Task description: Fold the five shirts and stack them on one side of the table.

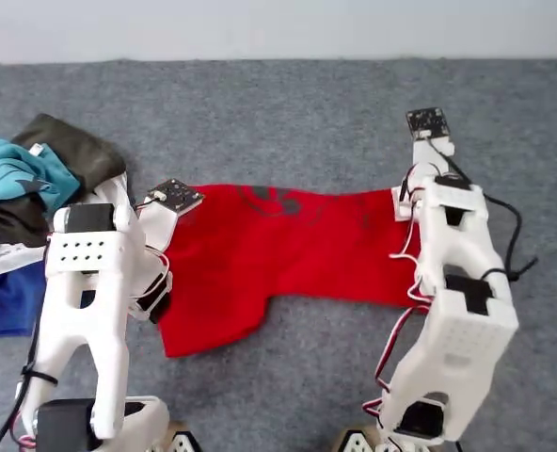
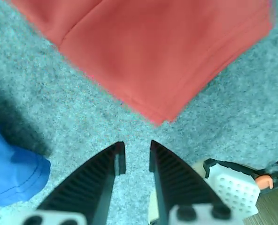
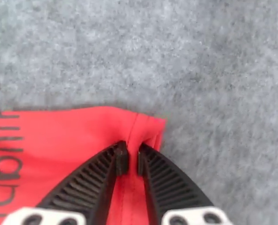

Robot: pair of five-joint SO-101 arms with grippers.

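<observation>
Red cotton shirt (image 1: 278,250) lies spread across the middle of the grey felt-covered table (image 1: 288,113), between the two arms. Right gripper (image 3: 128,157) is pinched on the hem at one corner. Left gripper (image 2: 133,157) hangs narrowly parted and empty, just off the opposite corner. Heap of teal, olive and blue shirts (image 1: 24,188) sits at the table's left edge.

The flat red cloth shirt (image 1: 278,250) is soft, matt and smooth with stitched hems, the grey desk (image 1: 288,122) wears a rough, fuzzy felt-like covering, and the left gripper (image 2: 135,157) and right gripper (image 3: 129,157) have ribbed, matt black plastic jaws on smooth white plastic arms (image 1: 462,330).
</observation>
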